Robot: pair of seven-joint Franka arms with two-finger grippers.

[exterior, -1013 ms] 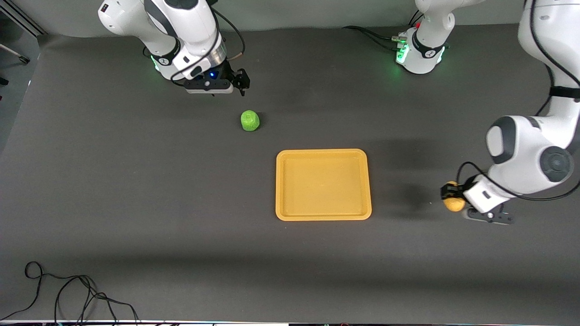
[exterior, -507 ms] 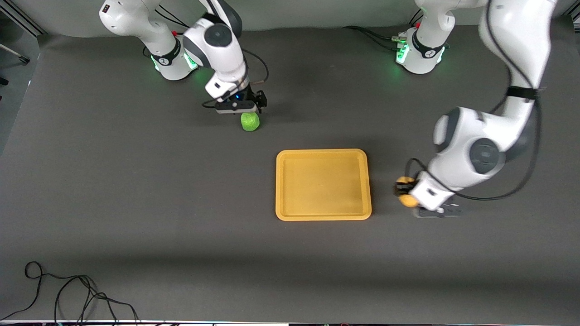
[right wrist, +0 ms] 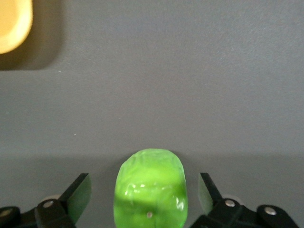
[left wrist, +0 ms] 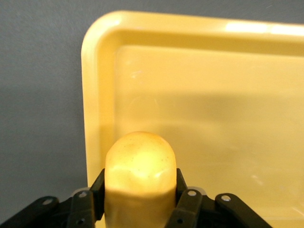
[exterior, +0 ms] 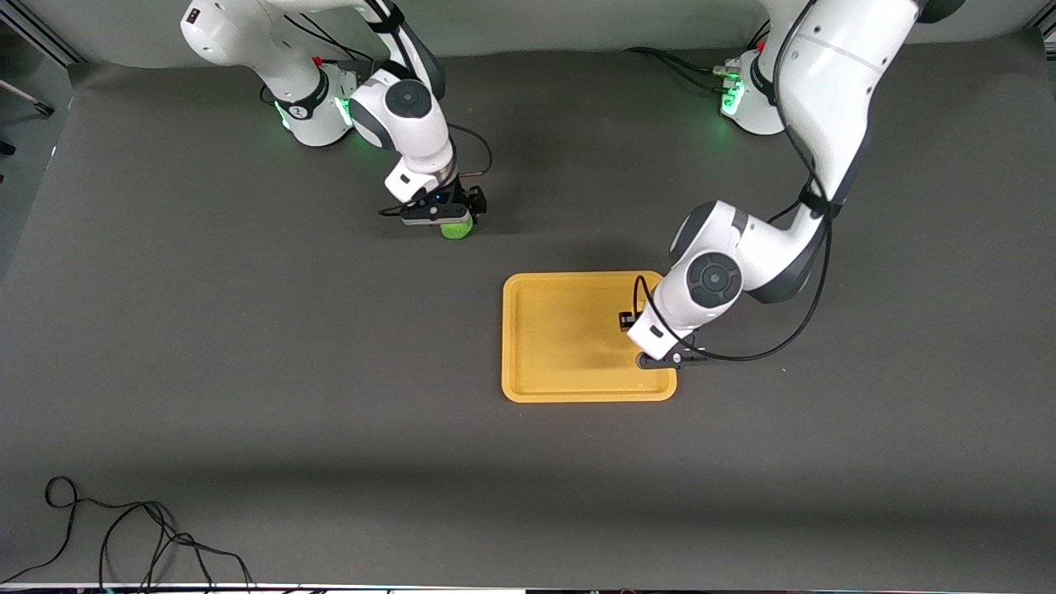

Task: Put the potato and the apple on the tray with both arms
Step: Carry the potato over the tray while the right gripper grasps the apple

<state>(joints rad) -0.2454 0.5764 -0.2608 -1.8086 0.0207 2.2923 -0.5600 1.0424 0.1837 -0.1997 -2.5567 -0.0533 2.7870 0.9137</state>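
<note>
The yellow-orange tray [exterior: 569,363] lies mid-table. My left gripper [exterior: 629,321] is over the tray's end toward the left arm. It is shut on the potato [left wrist: 139,164], a yellow-orange lump held just above the tray floor [left wrist: 213,104] near a rounded corner. The potato is hidden in the front view. The green apple [exterior: 456,230] sits on the mat, farther from the front camera than the tray. My right gripper [exterior: 452,218] is low over it. It is open, one finger on each side of the apple [right wrist: 150,190] with a gap on both sides.
A corner of the tray [right wrist: 12,23] shows in the right wrist view. A loose black cable [exterior: 124,536] lies near the table's front edge at the right arm's end. The arm bases [exterior: 309,115] [exterior: 755,103] stand along the table's back edge.
The left gripper carried the potato from the mat at the left arm's end to over the tray. The right gripper came down from near its base and now straddles the apple.
</note>
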